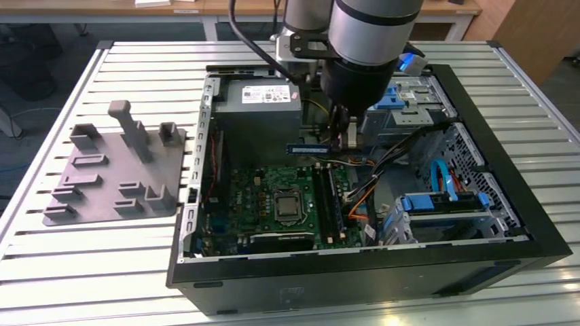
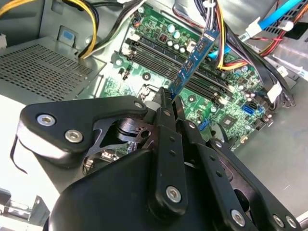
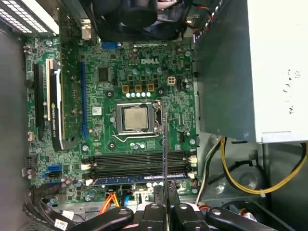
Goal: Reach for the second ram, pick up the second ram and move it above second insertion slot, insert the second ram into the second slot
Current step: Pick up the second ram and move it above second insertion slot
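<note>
From the exterior view's left, I see the grey fixture (image 1: 113, 170) on the desk (image 1: 54, 272), then the open case (image 1: 363, 272) with the board (image 1: 263, 197) inside. The ram (image 1: 306, 148) hangs in the air above the board's far end, just beside the power supply (image 1: 258, 102). The fingers (image 2: 168, 139) of my gripper (image 2: 168, 96) are closed on the middle of it.

In the first wrist view the ram shows edge-on, crossing the slots (image 3: 139, 161) rather than lying along them. 1 blue stick (image 3: 139, 178) looks already seated there.

I judge the reach and pickup done and the ram carried over the board. It is not yet lined up with its slot, nor inserted.
</note>
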Available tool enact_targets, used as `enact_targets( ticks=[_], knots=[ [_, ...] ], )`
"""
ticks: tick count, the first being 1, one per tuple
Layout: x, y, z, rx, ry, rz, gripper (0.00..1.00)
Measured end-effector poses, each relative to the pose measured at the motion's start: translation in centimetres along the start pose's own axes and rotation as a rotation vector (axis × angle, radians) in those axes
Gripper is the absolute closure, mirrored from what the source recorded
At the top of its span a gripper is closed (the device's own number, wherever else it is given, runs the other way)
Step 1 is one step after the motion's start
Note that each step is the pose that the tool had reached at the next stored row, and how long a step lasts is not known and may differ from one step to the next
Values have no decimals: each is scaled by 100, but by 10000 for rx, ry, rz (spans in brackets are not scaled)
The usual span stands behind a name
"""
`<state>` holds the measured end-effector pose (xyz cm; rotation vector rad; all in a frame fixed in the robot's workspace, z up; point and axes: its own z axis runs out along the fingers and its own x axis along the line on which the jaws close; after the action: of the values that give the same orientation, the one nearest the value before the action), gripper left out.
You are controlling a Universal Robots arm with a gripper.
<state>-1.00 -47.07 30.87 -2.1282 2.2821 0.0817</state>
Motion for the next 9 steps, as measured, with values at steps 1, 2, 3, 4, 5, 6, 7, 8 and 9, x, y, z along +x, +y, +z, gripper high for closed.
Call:
enact_targets(
  ticks=[1,2,3,4,5,6,7,8,9],
  knots=[
    [13,8,1,0,1,-6,86],
    [29,16,2,-1,1,-11,86],
    [45,23,4,-1,1,-16,86],
    [62,30,6,-1,0,-20,86],
    [79,37,8,-2,1,-24,86],
    [96,44,10,-2,1,-28,86],
    [115,52,13,-2,2,-32,86],
    [132,60,15,-2,1,-35,86],
    [148,73,20,-2,1,-37,86]
  ],
)
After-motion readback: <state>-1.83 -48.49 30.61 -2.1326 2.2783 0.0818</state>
